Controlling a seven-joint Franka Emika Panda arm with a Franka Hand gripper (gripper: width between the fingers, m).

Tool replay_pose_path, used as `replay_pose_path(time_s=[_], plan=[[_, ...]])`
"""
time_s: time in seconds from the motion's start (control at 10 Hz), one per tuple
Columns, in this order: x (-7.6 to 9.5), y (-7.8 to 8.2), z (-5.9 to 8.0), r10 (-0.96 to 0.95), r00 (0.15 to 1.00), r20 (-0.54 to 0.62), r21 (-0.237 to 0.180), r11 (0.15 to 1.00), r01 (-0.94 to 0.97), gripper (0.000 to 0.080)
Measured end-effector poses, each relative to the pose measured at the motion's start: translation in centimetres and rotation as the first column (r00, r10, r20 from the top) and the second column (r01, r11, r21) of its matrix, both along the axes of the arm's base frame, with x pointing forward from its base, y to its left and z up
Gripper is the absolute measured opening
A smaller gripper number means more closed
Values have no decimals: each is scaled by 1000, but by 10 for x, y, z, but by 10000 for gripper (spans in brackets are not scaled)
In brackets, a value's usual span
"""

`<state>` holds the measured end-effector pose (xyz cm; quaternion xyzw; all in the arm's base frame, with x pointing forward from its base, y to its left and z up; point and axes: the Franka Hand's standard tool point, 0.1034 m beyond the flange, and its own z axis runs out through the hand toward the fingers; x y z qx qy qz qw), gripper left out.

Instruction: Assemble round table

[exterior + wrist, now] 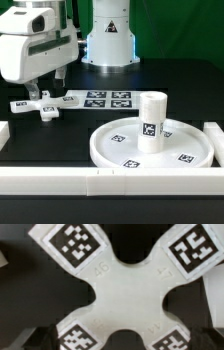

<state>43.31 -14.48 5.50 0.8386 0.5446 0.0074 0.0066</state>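
The white cross-shaped foot (41, 108) lies flat on the black table at the exterior view's left, and it fills the wrist view (125, 291) with a tag on each arm. My gripper (42, 98) is low over the foot, and its jaws stand wide apart on either side of it. In the wrist view the gripper (122, 343) shows only as dark fingers (24, 340) at the corners. The large rimmed round disc (105, 143) lies at the exterior view's right. The short cylindrical leg (152, 120) stands upright on the disc.
The marker board (103, 98) lies flat behind the disc, just to the right of the foot. White border rails run along the front (100, 181), the right (214, 135) and the left edge (3, 131). The arm's white base (108, 40) stands at the back.
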Motion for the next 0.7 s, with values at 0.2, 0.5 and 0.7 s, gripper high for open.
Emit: replay_pose_path(time_s=[0.2, 0.5, 0.7], plan=[[5, -6, -6, 6, 1000, -4, -2, 1000, -6, 649], [9, -8, -10, -3, 1000, -6, -2, 1000, 3, 649], [8, -8, -14, -10, 1000, -12, -1, 1000, 10, 649]])
